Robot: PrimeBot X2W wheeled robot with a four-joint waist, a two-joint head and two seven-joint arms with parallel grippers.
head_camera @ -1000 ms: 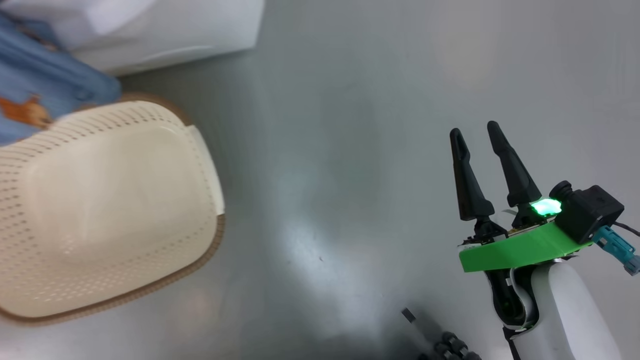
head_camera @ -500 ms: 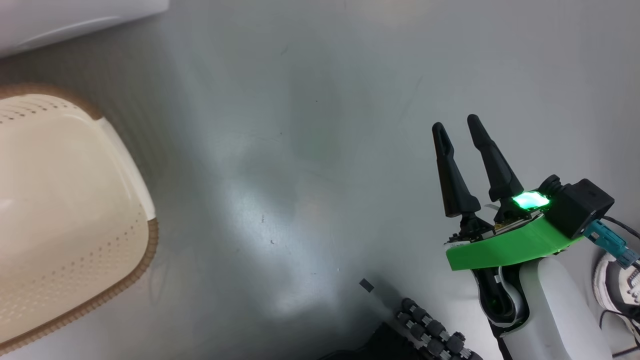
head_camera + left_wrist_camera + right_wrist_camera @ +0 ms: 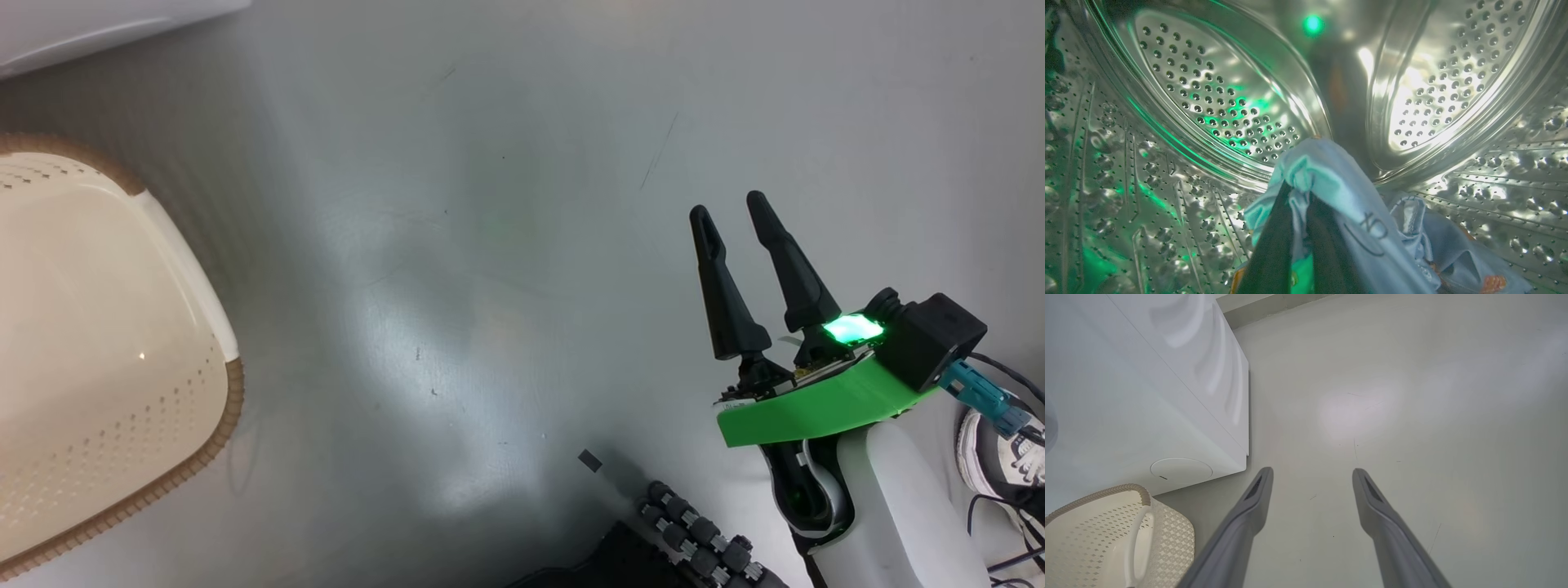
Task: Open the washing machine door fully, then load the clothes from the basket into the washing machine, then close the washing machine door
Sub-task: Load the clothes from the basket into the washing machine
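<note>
Inside the steel perforated drum (image 3: 1208,102) of the washing machine, my left gripper (image 3: 1300,196) is shut on a bundle of light blue clothes (image 3: 1331,175) draped over its dark fingers. More blue printed fabric (image 3: 1453,253) lies on the drum floor to the lower right. My right gripper (image 3: 728,207) hangs open over bare floor, nothing between its fingers; the right wrist view shows its jaws spread wide (image 3: 1312,472). The cream basket (image 3: 233,392) stands on the floor at the left, its inside bare where it shows. The white washing machine (image 3: 1147,396) rises behind the basket (image 3: 1098,535). The washing machine door is out of view.
Grey glossy floor spreads between the basket and my right arm. A person's white shoe (image 3: 1000,449) sits at the lower right edge. My base's black rollers (image 3: 694,539) show at the bottom. A small dark scrap (image 3: 589,461) lies on the floor.
The head camera has swung to the right, so the basket now sits further left in the picture and the blue fabric beside it has left the view. The right gripper stays open.
</note>
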